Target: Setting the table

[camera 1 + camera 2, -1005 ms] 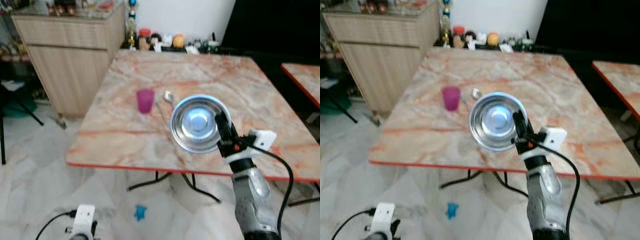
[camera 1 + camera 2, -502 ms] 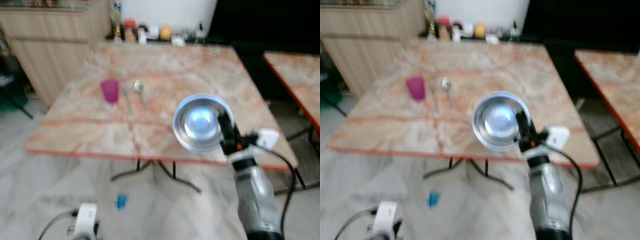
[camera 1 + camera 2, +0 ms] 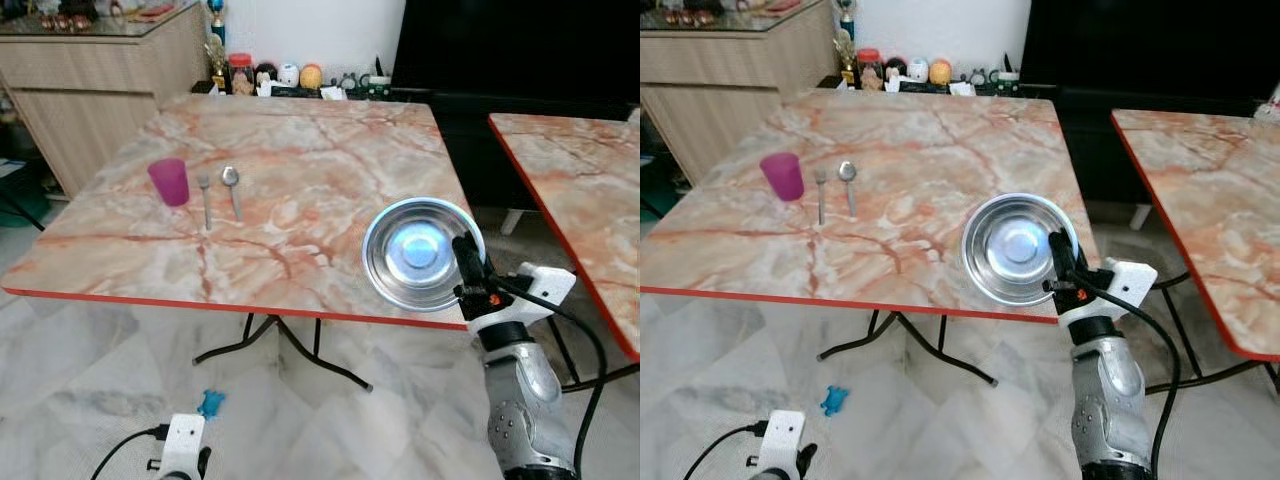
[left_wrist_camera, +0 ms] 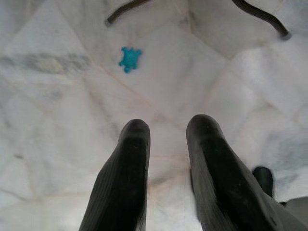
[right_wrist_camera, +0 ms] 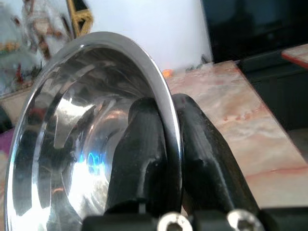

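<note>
Seemingly one bowl [image 3: 417,252], right pincer [image 3: 466,262]-clamped.

Wide bare marble across the worktop [image 3: 300,200] middle and near edge. Obstacles only at far left: pink cup [image 3: 169,182], fork [image 3: 205,200], spoon [image 3: 233,190]. Clutter of jars [image 3: 270,76] along back edge.

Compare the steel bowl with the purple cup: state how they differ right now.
The bowl is shiny metal, wide and shallow; the cup is purple, narrow and taller than it is wide. The bowl is held up, its rim pinched by the right pincer, and tilted; the cup stands upright on the table beside a fork and spoon. Both are round, open vessels.
</note>
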{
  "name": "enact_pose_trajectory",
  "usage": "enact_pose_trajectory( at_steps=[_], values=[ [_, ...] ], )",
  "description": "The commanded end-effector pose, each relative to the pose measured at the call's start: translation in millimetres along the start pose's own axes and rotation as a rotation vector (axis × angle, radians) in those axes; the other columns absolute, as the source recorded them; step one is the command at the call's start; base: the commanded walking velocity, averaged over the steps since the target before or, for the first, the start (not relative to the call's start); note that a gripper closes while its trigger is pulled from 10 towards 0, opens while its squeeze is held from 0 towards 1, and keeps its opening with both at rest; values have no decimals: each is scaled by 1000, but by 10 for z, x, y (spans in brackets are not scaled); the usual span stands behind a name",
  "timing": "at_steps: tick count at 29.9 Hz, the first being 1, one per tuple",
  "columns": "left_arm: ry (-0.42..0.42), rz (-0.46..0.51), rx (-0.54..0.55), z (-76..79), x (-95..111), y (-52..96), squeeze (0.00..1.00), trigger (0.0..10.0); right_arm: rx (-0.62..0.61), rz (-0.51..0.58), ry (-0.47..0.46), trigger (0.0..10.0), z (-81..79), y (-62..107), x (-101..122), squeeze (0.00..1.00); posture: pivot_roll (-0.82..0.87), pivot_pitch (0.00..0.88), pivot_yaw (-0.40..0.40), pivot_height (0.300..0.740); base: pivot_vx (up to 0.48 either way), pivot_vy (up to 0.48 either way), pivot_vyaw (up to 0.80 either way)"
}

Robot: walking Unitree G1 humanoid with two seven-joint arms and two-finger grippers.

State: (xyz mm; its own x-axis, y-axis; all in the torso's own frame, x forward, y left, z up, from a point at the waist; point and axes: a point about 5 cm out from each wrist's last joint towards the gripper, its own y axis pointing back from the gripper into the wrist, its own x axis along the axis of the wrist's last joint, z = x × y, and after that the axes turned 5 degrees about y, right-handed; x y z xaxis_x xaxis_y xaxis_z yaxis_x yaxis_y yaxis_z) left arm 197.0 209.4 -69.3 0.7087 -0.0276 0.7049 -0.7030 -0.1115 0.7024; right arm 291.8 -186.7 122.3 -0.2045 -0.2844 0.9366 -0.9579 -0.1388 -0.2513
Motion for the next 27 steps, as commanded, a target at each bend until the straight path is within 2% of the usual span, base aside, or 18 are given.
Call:
enact_pose_trajectory(
  at_steps=[1, 14, 27],
  values=[
    [-11, -20, -2, -17, -41, 9, 0, 10000, 22, 20, 14, 10000, -34, -62, 62, 0, 48, 0, -34, 740, 0, -352, 0],
    [-16, -19, -12, 15, -35, 5, 0, 10000, 19, 11, 27, 10000, 11, -37, 56, 0, 46, 0, -40, 740, 0, -352, 0],
    [1, -7, 1, 11, 26, -15, 0, 10000, 22, 25, 27, 10000, -21, -110, 94, 0, 35, 0, -43, 740, 0, -352, 0]
  ],
)
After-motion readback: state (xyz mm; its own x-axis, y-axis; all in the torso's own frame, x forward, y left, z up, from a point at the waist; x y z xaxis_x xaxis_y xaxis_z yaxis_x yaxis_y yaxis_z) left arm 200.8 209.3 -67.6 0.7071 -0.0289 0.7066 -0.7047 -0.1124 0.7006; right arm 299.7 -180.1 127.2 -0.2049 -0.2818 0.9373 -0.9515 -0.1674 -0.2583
